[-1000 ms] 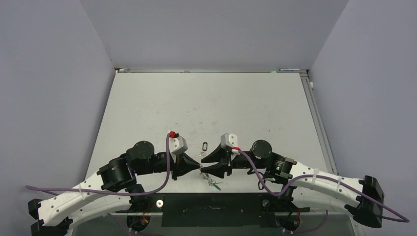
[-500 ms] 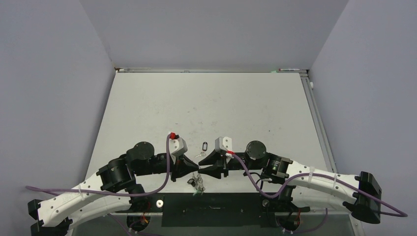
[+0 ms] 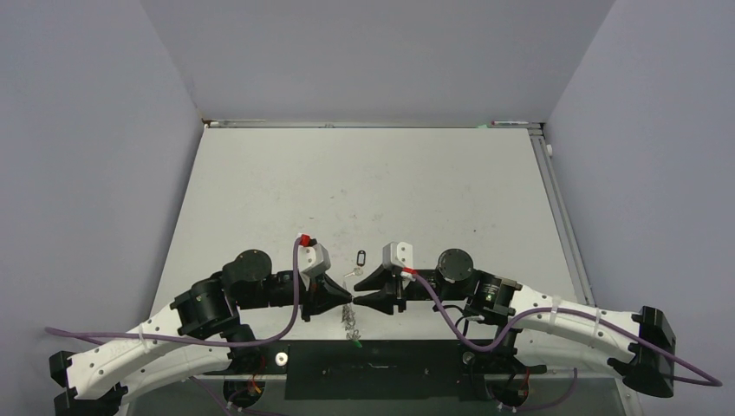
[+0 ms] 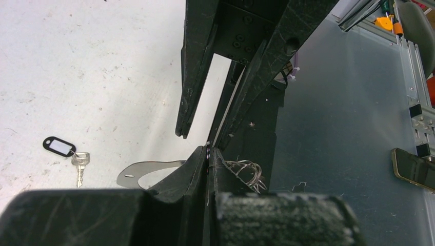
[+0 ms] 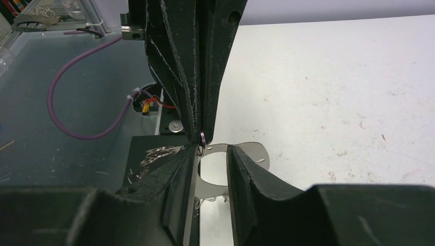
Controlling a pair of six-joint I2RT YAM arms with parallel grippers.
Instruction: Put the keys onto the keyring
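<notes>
Left gripper (image 4: 208, 154) seems clenched on the keyring (image 5: 201, 137); right gripper (image 5: 213, 149) gapes beside it; one key (image 4: 80, 162) lies on the bench (image 4: 77, 77).

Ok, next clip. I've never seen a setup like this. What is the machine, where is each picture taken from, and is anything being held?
These are two robot arms bolted at the near edge of a white table, and each ends in a two-finger gripper. The wide picture looks down from above and behind the arms. The other two come from a camera on each wrist, so the black wedges at the bottom are that arm's own fingers.

The left gripper is shut on the keyring, pinching its thin ring. The chain and green piece trail toward the near edge. The right gripper meets it tip to tip with its jaws open.

A silver key with a black tag lies on the table just beyond them.
</notes>
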